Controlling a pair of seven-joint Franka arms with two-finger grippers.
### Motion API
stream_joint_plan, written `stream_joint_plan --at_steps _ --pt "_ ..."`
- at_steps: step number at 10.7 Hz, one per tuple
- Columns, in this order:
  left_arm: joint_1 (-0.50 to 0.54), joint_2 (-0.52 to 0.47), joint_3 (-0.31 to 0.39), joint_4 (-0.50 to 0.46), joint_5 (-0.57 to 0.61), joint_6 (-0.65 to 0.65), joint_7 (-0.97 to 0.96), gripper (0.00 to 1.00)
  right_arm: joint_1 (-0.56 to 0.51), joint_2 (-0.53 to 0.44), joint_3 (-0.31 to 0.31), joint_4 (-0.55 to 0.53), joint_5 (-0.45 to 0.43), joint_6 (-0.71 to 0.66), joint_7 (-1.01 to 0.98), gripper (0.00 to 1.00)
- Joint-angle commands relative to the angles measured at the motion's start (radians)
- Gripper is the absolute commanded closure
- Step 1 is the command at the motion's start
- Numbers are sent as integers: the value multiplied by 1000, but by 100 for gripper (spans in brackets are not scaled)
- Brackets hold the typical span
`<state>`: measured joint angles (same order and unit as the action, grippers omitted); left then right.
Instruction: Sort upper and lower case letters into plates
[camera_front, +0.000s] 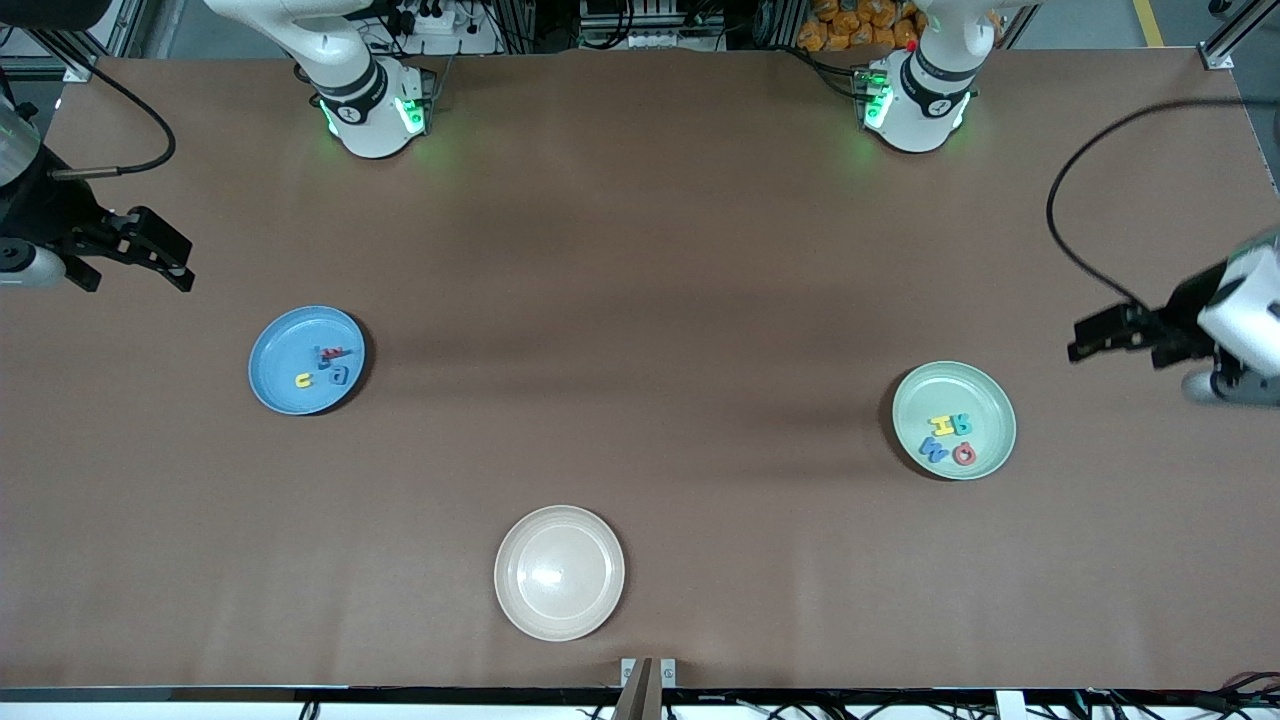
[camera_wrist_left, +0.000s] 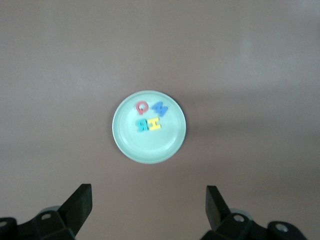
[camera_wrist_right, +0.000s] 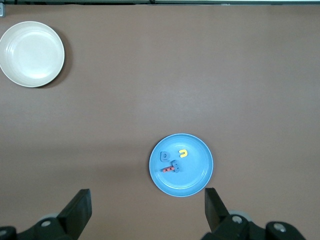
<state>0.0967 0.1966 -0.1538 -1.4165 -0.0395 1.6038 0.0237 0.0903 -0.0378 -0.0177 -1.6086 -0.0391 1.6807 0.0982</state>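
Note:
The sky blue plate (camera_front: 280, 350) (camera_wrist_right: 192, 177) lies toward the right arm's end of the table. It holds several small letters, among them a yellow one (camera_front: 303, 379) (camera_wrist_right: 183, 153), a blue one (camera_front: 338, 375) and a red one (camera_front: 333, 352). The mint green plate (camera_front: 920, 400) (camera_wrist_left: 150, 147) lies toward the left arm's end. In it are a red Q (camera_wrist_left: 141, 106), a blue M (camera_wrist_left: 160, 108), a teal R (camera_wrist_left: 143, 124) and a yellow H (camera_wrist_left: 155, 123). My right gripper (camera_front: 183, 265) (camera_wrist_right: 147, 205) hangs open and empty over bare table at the right arm's end. Over bare table at the left arm's end, my left gripper (camera_front: 1075, 340) (camera_wrist_left: 148, 200) is also open and empty.
A cream-beige plate (camera_front: 559, 572) (camera_wrist_right: 32, 54) with nothing in it sits near the table's front edge, midway between the two ends. Black cables trail from both wrists over the table's ends. The arms' bases stand along the back edge.

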Motion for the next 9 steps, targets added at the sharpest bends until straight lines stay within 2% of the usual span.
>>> stream_joint_plan --at_steps 1,2,4,7,9 --pt "-70 -94 34 -39 -2 -22 -10 0 -11 19 5 26 16 -19 28 0" --pt "-74 -120 49 -39 15 -22 -7 0 -12 21 5 26 16 -21 23 0" --pt "-86 -185 53 -106 13 -24 -2 0 -12 22 5 26 16 -21 29 0" --pt "-103 -177 54 -111 9 -22 -130 0 -14 22 5 24 16 -21 29 0" --pt "-101 -180 62 -111 10 -22 -149 0 -6 22 5 24 16 -42 29 0"
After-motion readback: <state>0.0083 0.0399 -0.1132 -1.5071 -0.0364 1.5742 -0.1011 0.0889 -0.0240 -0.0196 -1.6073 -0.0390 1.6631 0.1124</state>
